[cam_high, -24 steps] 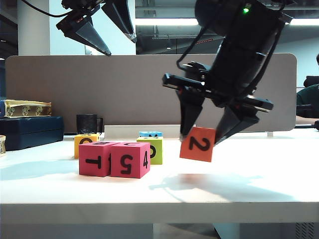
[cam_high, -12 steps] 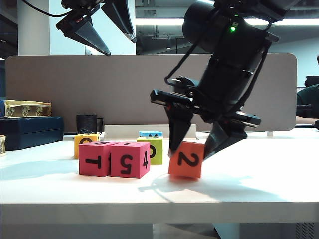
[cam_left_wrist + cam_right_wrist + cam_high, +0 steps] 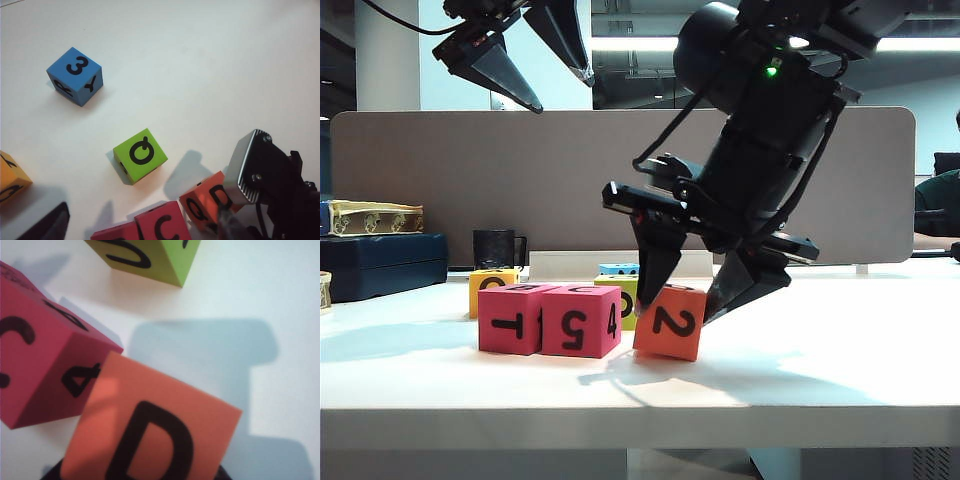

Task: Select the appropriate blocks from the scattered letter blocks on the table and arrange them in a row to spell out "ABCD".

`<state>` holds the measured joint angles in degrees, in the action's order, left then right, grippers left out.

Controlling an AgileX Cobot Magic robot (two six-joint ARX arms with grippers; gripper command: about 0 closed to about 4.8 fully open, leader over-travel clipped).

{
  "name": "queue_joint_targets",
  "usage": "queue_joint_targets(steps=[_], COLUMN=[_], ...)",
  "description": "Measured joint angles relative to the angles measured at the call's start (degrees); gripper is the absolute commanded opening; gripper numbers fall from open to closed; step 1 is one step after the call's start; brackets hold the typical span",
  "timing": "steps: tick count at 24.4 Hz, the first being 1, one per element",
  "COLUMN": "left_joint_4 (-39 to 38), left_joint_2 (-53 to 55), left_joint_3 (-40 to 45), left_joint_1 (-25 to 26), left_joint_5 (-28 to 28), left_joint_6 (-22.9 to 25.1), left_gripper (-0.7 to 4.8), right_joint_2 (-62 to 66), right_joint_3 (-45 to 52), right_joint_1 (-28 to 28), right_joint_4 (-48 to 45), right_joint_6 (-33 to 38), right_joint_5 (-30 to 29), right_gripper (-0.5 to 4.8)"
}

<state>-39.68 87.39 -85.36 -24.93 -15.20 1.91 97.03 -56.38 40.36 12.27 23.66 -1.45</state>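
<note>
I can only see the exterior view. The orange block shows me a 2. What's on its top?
Observer: The orange block, gripped in the right gripper's jaws next to the pink ones, has a D on top.
Operator: And the pink one with the 5?
Observer: That pink-red block shows a C on top.
Operator: What about the blue one hiding at the back?
Observer: The blue block has a 3 on top. The left gripper hangs open high up on the left, holding nothing.
</note>
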Motion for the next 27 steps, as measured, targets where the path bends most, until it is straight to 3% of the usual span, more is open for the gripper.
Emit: queue_joint_targets(steps=[4,27], left_joint_4=[-0.02,0.00], left_joint_2=[0.00,0.02], left_joint_3=[0.00,0.00], left_joint_1=[0.02,0.00], left_joint_5=[0.02,2.34], left_joint_6=[0.00,0.92], left_gripper=[3.72,3.72], right_joint_2=[0.11,0.22], right_joint_3=[0.00,-3.43], right_joint_1=[0.04,-0.02], right_joint_4=[-0.02,-0.17], right_joint_6=[-0.02,-0.37], right_joint_5=[-0.20,-3.32], right_gripper=[3.42,3.42])
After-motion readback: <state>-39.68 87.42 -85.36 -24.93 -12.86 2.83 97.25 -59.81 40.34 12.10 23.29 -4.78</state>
